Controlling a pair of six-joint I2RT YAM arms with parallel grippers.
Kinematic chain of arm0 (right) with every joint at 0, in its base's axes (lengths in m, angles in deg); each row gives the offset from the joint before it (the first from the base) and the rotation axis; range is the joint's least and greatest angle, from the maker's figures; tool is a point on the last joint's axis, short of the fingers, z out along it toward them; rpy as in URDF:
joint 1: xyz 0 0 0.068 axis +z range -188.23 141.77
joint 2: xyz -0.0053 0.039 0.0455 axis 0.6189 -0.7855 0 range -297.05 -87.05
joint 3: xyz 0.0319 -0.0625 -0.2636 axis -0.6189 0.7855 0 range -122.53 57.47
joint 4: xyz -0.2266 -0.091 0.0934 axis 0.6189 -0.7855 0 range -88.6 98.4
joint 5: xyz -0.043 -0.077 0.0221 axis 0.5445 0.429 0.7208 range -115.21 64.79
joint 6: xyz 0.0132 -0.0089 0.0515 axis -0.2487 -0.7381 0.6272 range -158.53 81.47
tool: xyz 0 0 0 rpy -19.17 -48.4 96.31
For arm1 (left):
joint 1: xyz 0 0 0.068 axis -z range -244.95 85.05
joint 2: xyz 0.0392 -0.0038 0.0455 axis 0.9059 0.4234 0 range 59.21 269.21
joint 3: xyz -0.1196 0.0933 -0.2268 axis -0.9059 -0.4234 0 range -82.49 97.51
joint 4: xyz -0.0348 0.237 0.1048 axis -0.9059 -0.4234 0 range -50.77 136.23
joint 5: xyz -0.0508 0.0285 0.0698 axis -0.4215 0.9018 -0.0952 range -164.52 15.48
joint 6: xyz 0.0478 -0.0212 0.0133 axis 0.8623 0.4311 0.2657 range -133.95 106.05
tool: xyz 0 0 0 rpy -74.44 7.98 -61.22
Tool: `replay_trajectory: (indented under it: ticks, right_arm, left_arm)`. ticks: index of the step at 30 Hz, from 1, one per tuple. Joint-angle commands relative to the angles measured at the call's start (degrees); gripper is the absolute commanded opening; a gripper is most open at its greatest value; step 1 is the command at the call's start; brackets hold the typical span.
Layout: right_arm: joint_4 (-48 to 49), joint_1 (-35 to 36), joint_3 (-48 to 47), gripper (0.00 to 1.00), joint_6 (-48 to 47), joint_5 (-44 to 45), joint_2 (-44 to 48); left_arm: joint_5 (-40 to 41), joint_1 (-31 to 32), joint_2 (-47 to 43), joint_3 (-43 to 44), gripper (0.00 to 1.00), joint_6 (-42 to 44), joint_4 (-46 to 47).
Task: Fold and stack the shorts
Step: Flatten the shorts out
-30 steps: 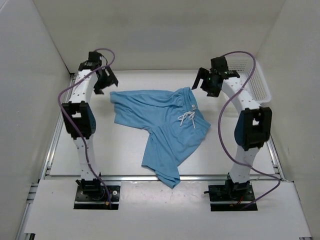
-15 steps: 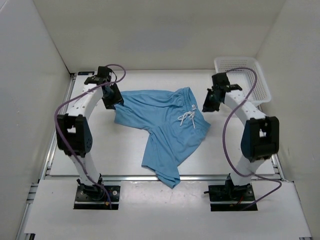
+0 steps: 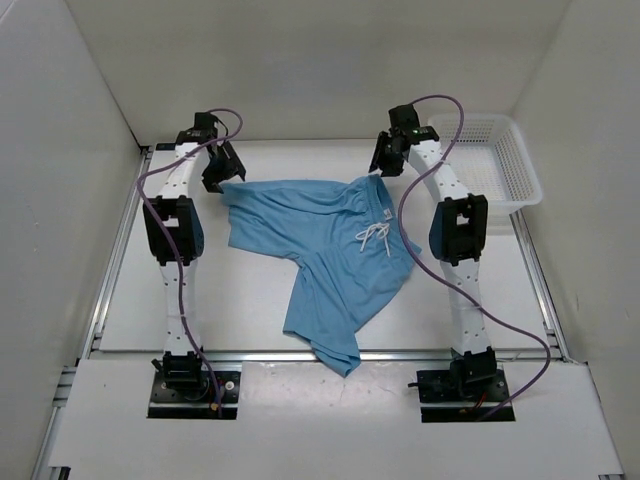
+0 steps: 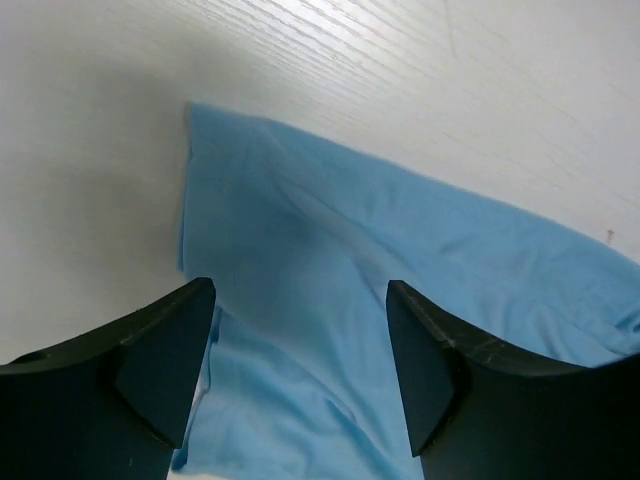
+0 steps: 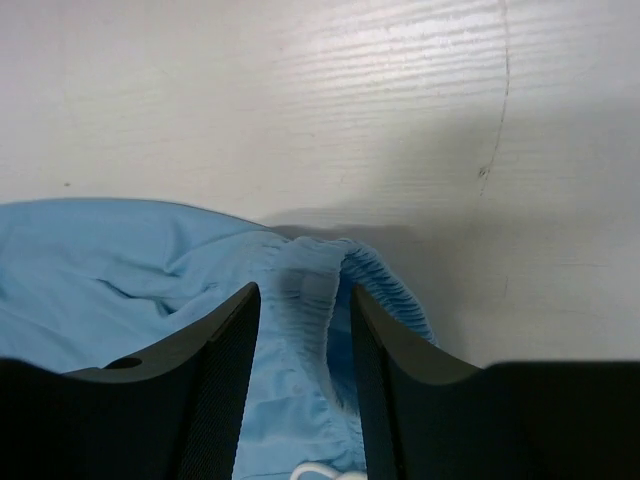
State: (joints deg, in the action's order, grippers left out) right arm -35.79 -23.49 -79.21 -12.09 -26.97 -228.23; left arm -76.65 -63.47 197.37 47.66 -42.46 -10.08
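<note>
White wood-grain surface (image 3: pixel 230 300), boxed in by plain white walls (image 3: pixel 320 60) on three sides, with a white plastic mesh basket (image 3: pixel 520 170) tucked in the upper right corner. The light blue soft fabric shorts with a white drawstring (image 3: pixel 320 235) lie spread and rumpled mid-frame, one leg trailing down to the metal rail (image 3: pixel 250 353). Left hand (image 4: pixel 300 290) hangs over the leg hem at upper left, fingers wide apart, holding nothing. Right hand (image 5: pixel 300 290) straddles the gathered waistband, fingers partly open, but I can't tell if it's actually pinching
</note>
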Motion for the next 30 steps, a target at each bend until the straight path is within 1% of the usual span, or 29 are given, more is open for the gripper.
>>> replay_trajectory:
  ticks: [1, 2, 4, 10, 11, 13, 14, 17, 18, 19, 23, 28, 30]
  right_arm:
    - [-4.4, -0.2, -4.9, 0.47, -0.1, -2.3, -2.5]
    - [-4.4, -0.2, -4.9, 0.47, 0.5, -2.3, -2.5]
    - [-3.7, -0.2, -3.5, 0.47, 0.5, -2.3, -2.5]
    - [-2.4, -0.2, -1.0, 0.47, -0.1, -4.1, -2.5]
    - [-1.9, 0.4, 0.2, 0.44, -0.1, -4.1, -1.7]
    - [-0.7, 0.4, 0.7, 0.4, -0.1, -4.1, -1.2]
    - [-0.7, 0.4, 1.4, 0.3, 0.5, -4.7, -1.2]
    - [0.7, 0.4, 0.6, 0.11, 0.5, -5.6, -1.2]
    - [2.0, 0.4, 0.0, 0.01, 0.5, -6.1, -1.2]
    - [2.5, 0.4, 0.0, 0.0, 1.1, -6.2, -1.2]
    - [7.3, -1.3, 3.3, 0.0, 3.0, -5.6, 2.1]
    - [10.0, -3.3, 3.3, 0.0, 6.9, -3.0, 3.5]
    - [10.7, -4.7, 3.8, 0.0, 7.9, -3.0, 4.8]
  left_arm:
    - [-0.9, -0.3, 2.2, 5.9, 0.81, -0.7, -3.0]
    - [-0.9, -0.9, 2.9, 6.4, 0.85, -0.8, -3.0]
    - [-0.9, -1.5, 4.6, 7.0, 0.88, -0.8, -3.0]
    - [-1.6, -2.0, 7.8, 8.0, 0.89, -1.4, -1.8]
    - [-2.1, -2.0, 8.5, 8.0, 0.87, -1.4, -1.2]
    - [-3.0, -2.0, 9.3, 8.5, 0.81, -1.4, -1.2]
    - [-3.5, -2.0, 10.1, 9.2, 0.68, -1.4, -0.6]
    - [-4.7, -2.0, 11.3, 10.5, 0.36, -1.4, -0.6]
    - [-5.3, -2.6, 11.3, 10.5, 0.18, -1.4, 0.0]
    - [-5.3, -2.6, 11.3, 10.5, 0.1, -1.4, 0.0]
    - [-5.3, -4.5, 10.7, 10.5, 0.1, -1.4, 0.5]
    - [-5.3, -5.7, 8.3, 10.5, 0.1, -1.4, 1.7]
    - [-5.3, -5.7, 7.8, 12.1, 0.1, -1.4, 1.7]
